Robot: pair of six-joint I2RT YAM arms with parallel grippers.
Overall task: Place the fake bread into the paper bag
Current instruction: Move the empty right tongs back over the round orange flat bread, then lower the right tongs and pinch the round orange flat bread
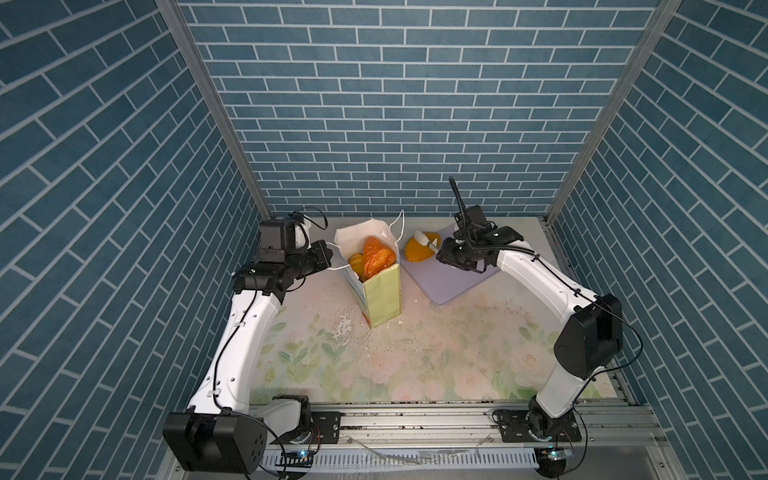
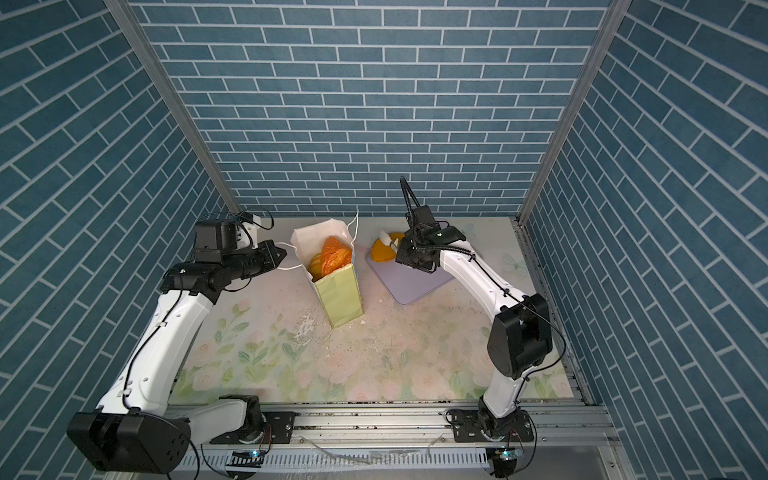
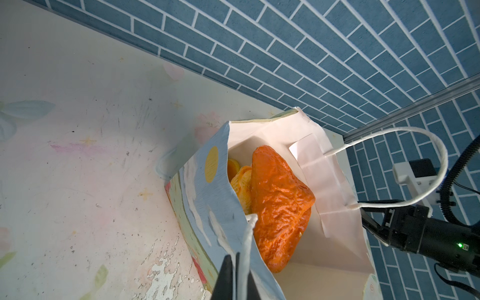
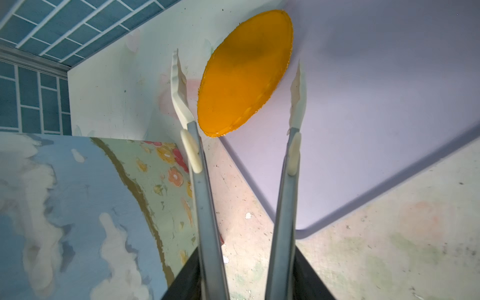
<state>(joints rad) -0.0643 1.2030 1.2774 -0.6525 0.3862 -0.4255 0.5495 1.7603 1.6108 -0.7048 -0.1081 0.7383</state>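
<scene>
While the paper bag [image 1: 380, 299] stands upright on the tabletop [image 1: 415, 365], its near cord handle [image 3: 246, 239] is pinched between the pressed-together jaws of the left gripper [image 3: 237, 275], and the mouth is held open. Inside it a large red-brown croissant [image 3: 278, 207] is seen, with smaller yellow rolls [image 3: 241, 187] beside it. One piece of the fake bread is outside the bag: the flat round bun [image 4: 244, 75], which lies across a corner of the lilac tray [image 4: 363, 104], near the bag. A pair of tongs [image 4: 205, 194] is clasped in the jaws of the right gripper [image 4: 246, 288]. Its white toothed tips are spread, one on each side of the bun, and it seems that neither touches it, though this is hard to judge.

The bun is judged to be light, stiff and glossy, so it may slip. It is best taken across its width at the rough rim, where the teeth can bite. The bag is thin paper and could be tipped easily.

No brand, label or readable writing is found; only clouds, flowers and a yellow dot are printed on the bag.
</scene>
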